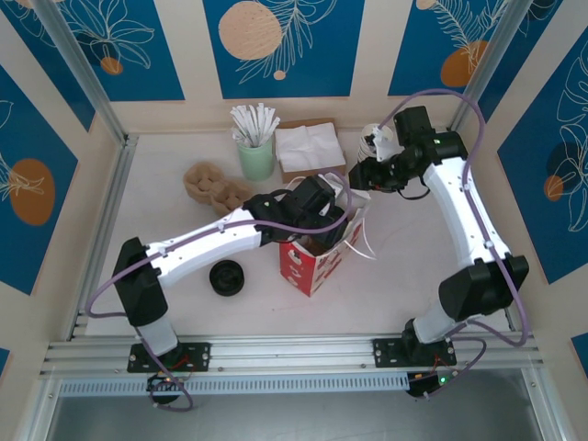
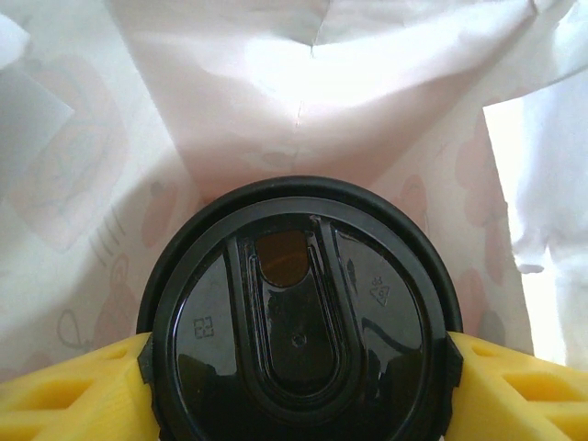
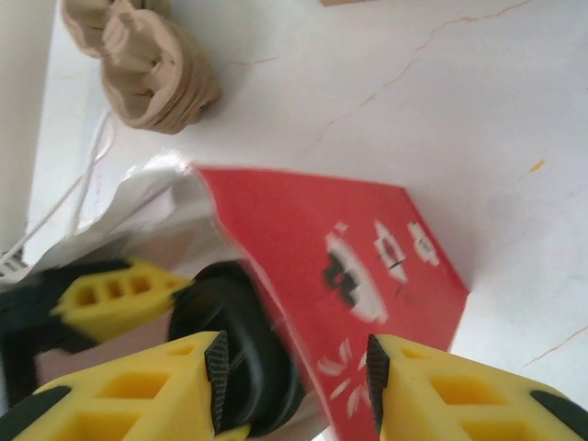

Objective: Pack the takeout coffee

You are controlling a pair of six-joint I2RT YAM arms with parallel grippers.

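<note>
The takeout coffee shows its round black lid (image 2: 299, 312) from above, with the cup below hidden. My left gripper (image 2: 299, 367) is shut on it, a yellow finger (image 2: 69, 390) pressed against each side of the lid. It holds the cup inside the red-and-white paper bag (image 1: 312, 262), whose pale inner walls (image 2: 312, 101) surround the lid. In the top view my left gripper (image 1: 317, 216) reaches down into the bag's mouth. My right gripper (image 3: 296, 375) is open beside the bag's red wall (image 3: 358, 248), near its rim (image 1: 360, 175). The lid (image 3: 234, 340) lies just behind its left finger.
A low black disc (image 1: 227, 277) lies left of the bag. Tan pulp cup carriers (image 1: 213, 186) sit further back. Behind them stand a green cup of white sticks (image 1: 256, 152), a pile of napkins (image 1: 310, 147) and stacked white cups (image 1: 379, 140).
</note>
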